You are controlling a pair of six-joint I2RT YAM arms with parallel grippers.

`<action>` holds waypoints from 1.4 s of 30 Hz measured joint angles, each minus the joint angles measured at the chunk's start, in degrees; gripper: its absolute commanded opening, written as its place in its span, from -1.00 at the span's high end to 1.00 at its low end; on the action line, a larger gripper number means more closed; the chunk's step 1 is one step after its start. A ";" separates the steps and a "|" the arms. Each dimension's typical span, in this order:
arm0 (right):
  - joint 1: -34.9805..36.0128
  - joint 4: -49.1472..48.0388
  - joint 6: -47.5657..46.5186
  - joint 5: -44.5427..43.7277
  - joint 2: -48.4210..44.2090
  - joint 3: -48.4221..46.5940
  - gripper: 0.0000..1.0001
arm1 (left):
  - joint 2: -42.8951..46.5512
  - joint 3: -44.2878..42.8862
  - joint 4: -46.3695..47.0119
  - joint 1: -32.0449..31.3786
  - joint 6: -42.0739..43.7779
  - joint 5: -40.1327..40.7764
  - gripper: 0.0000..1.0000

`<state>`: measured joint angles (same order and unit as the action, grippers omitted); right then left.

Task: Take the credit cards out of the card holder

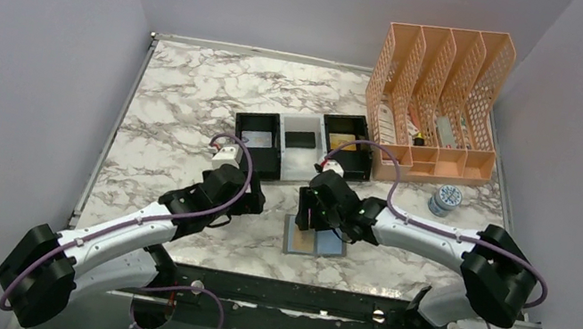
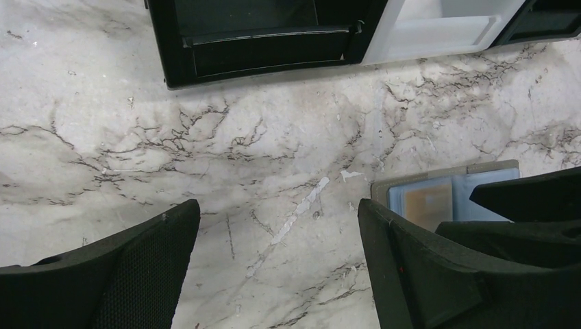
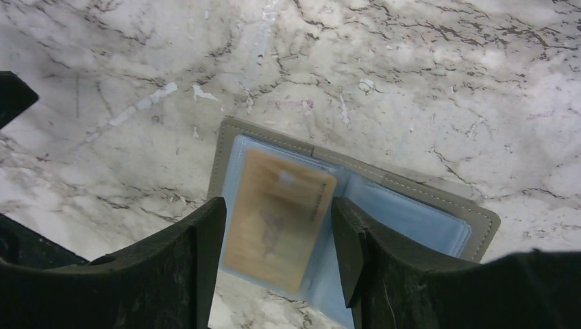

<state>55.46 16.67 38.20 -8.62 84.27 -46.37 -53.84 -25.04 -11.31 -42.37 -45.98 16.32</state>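
Note:
The card holder (image 1: 331,247) lies open on the marble near the table's front edge, grey-taupe at the rim and blue-grey inside (image 3: 404,212). A gold-yellow credit card (image 3: 277,219) rests blurred in its left panel (image 1: 306,242). My right gripper (image 3: 278,205) hangs directly over the holder (image 1: 317,216), open, its fingers either side of the card; whether they touch it does not show. My left gripper (image 2: 277,205) is open over bare marble just left of the holder (image 2: 438,197), with nothing between its fingers (image 1: 252,203).
A black-and-white three-compartment tray (image 1: 297,164) stands just behind both grippers, its front wall (image 2: 260,51) near the left fingers. A peach mesh file rack (image 1: 435,99) fills the back right corner. A small round tin (image 1: 444,200) sits in front of it.

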 measured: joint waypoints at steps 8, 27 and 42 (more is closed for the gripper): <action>1.77 1.92 -1.64 -0.76 4.02 -2.16 -0.22 | 0.00 0.00 0.13 0.04 0.44 -0.48 -0.79; 2.80 3.06 -0.17 -4.22 10.82 -6.62 -0.39 | -0.57 0.52 2.01 0.04 0.46 -4.61 -0.79; 2.62 -1.44 0.52 -2.75 8.90 -3.26 -0.38 | -2.10 0.52 3.17 0.04 0.83 -7.54 -0.79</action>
<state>58.08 15.22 38.72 -11.38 93.17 -49.63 -55.94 -24.51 -8.14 -42.33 -45.15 8.78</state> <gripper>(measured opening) 0.683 0.894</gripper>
